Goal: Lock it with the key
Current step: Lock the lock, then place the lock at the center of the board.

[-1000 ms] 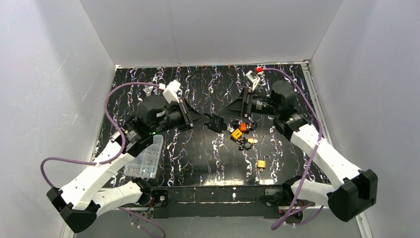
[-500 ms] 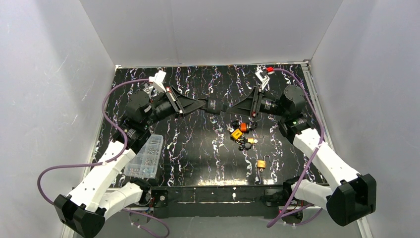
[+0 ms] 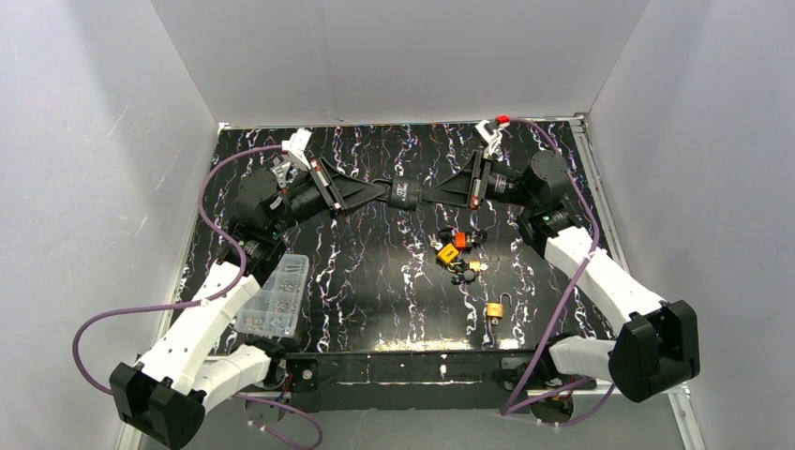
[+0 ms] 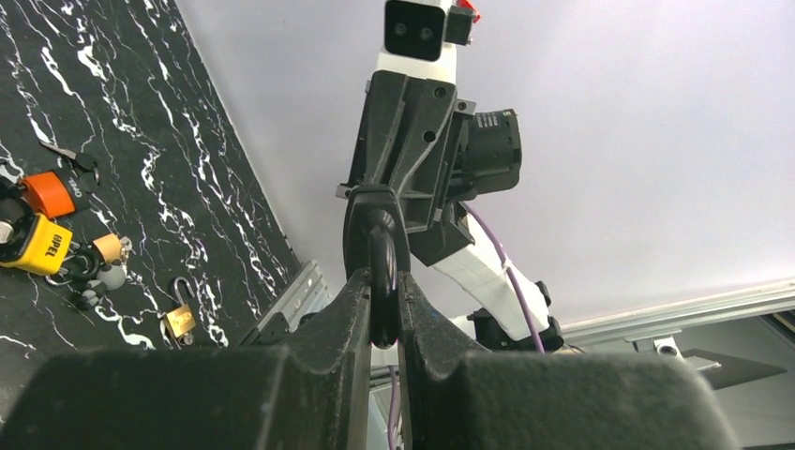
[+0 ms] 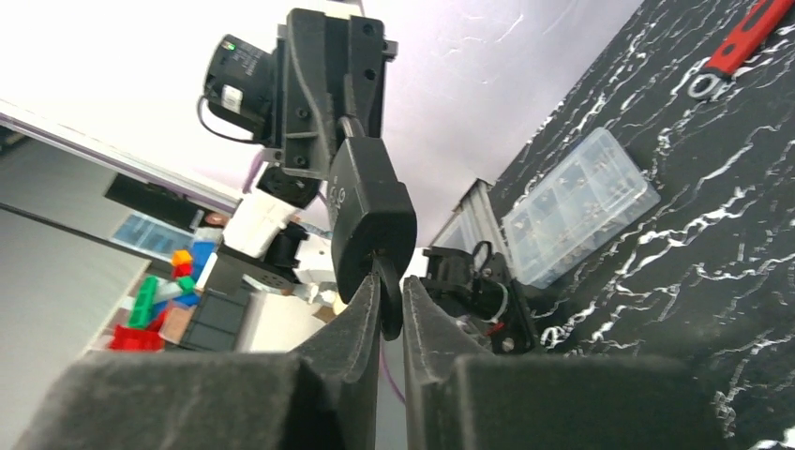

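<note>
A black padlock (image 3: 405, 193) with a white label hangs in the air over the back of the table, held between both arms. My left gripper (image 3: 386, 192) is shut on its shackle end. In the left wrist view the dark loop of the padlock (image 4: 379, 246) sits pinched between the jaws of my left gripper (image 4: 381, 281). My right gripper (image 3: 427, 195) comes from the opposite side. In the right wrist view my right gripper (image 5: 391, 286) is shut on the thin black head of the key (image 5: 391, 307), which sticks into the padlock body (image 5: 370, 211).
On the black marbled table lie a cluster of orange and yellow padlocks with keys (image 3: 452, 251), a brass padlock (image 3: 494, 310) with its shackle open, and a clear plastic parts box (image 3: 277, 298). A red-handled tool (image 5: 741, 42) lies near the box. White walls enclose three sides.
Both arms have lifted the padlock and carried it toward the back wall. The right gripper, already shut a second ago, is still shut on the key.
</note>
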Controlling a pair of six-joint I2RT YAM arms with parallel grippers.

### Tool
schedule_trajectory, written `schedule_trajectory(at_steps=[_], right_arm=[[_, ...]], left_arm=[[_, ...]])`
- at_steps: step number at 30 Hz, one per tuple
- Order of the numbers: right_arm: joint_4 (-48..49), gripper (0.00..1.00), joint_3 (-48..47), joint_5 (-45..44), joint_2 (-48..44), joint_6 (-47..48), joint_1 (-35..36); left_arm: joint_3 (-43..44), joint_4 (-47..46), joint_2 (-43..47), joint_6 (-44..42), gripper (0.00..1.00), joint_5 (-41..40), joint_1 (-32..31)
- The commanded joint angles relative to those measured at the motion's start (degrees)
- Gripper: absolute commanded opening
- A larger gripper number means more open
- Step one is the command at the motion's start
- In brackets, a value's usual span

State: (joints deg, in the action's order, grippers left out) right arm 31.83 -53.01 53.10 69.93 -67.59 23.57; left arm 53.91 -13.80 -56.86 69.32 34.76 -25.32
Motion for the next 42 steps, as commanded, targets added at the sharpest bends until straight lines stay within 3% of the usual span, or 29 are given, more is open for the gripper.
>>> schedule_trajectory(at_steps=[1,2,6,11,13,16,20,27,36,38,39,40,41,42], right_arm=[[6.62,0.06,-3.44,1.07,1.15,-3.25,0.29],[7.15,0.01,-3.37,1.24,1.42,-3.65,0.25],[8.91,0.01,-1.88,1.00,1.96,-4.13,-0.25],[6.07,0.01,2.22,2.17,1.30,-1.25,-6.14],[0.52,0.01,3.10,1.86,0.64,2.43,-8.95],[-20.08,0.01,-1.59,-4.45,1.85,16.50,-9.19],[-31.20,0.01,-9.80,-12.71,10.67,25.17,-4.29],[-36.86,0.01,-25.50,-17.61,32.14,25.24,-0.33],[-47.76,0.01,-46.52,-20.04,52.47,24.03,3.15],[-50.38,0.01,-51.64,-20.04,57.77,23.35,4.08],[-53.10,0.01,-54.37,-19.80,60.51,23.86,4.55],[-55.16,0.11,-56.43,-20.26,62.13,24.86,5.12],[-54.92,0.32,-56.18,-20.20,62.47,24.90,5.34],[-54.98,0.44,-56.27,-20.24,62.64,24.92,5.48]], left_arm=[[0.03,-6.90,0.93,1.53,0.00,2.02,1.41],[-0.46,-7.17,0.99,1.50,0.00,1.98,1.94],[-2.17,-9.42,0.75,1.84,0.00,3.03,6.21],[-5.29,-16.81,0.32,6.19,0.00,5.87,15.06],[-6.14,-17.66,-0.38,6.84,0.00,6.61,17.54],[-4.68,-9.26,-2.29,0.82,0.00,6.25,18.29],[-3.81,-2.00,-7.47,-5.82,0.00,4.49,18.29],[1.64,7.62,-22.57,-15.84,0.00,1.52,18.33],[6.27,8.53,-45.36,-19.53,0.00,5.67,18.29],[9.72,17.46,-48.87,-23.96,0.02,4.13,18.20],[12.36,25.43,-49.81,-27.66,0.20,0.18,18.28],[14.13,31.76,-50.15,-30.52,0.46,-3.98,18.28],[14.92,35.70,-49.40,-33.11,0.68,-8.99,18.20],[15.79,37.62,-48.68,-34.50,0.79,-11.50,18.18]])
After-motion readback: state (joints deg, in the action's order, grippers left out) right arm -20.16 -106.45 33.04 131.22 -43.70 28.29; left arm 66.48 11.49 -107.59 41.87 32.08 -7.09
